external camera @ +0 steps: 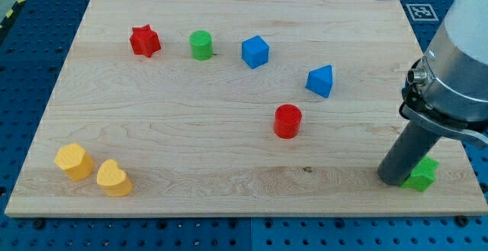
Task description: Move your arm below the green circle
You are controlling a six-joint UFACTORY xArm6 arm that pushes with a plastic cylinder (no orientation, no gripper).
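Observation:
The green circle stands near the view's top, left of centre, on the wooden board. My tip rests on the board at the view's lower right, far to the right of and well below the green circle. It touches the left side of a green block whose shape is partly hidden behind the rod.
A red star sits left of the green circle and a blue cube right of it. A blue triangular block and a red cylinder lie mid-board. Two yellow blocks sit at lower left.

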